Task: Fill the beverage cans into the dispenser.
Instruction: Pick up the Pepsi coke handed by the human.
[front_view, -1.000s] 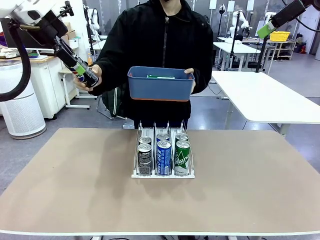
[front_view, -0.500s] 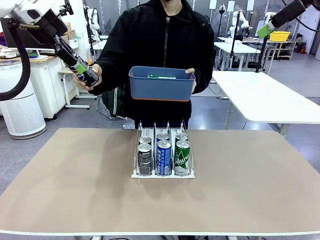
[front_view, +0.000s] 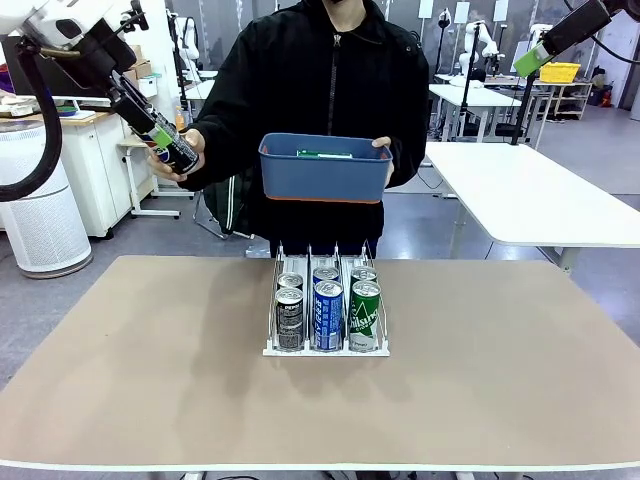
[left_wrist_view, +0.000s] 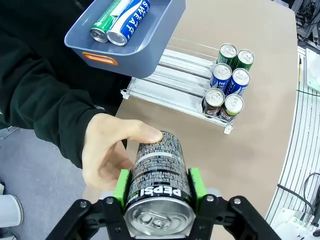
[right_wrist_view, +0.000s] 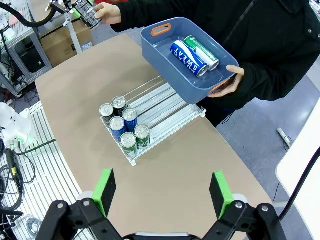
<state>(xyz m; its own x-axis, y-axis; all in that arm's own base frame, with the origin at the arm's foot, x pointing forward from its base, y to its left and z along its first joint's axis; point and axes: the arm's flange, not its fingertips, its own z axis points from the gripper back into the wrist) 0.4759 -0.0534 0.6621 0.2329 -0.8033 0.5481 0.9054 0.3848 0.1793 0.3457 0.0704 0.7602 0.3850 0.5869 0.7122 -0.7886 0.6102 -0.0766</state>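
The left gripper (left_wrist_view: 159, 185) is clamped on a black Pepsi can (left_wrist_view: 157, 167), with a green pad on each side. The person's hand (left_wrist_view: 107, 155) wraps the same can just beyond the pads, so this looks like a handover in progress; who bears the weight cannot be told. The dispenser (left_wrist_view: 172, 80) sits on the table (left_wrist_view: 250, 150), beyond and below the held can, well apart from it. Six loaded cans (left_wrist_view: 239, 80) stand at its front lip, two per lane: black, blue, green. The rear of each lane is bare rail. The blue tub (left_wrist_view: 125, 47), held up by the person's other hand (right_wrist_view: 232, 72), holds a green can (left_wrist_view: 106, 21) and a blue can (left_wrist_view: 127, 20) lying flat. The right gripper (right_wrist_view: 163, 192) is spread wide and empty, high up, with the dispenser well ahead of its fingers. Judged: six in, one in hand, two waiting.
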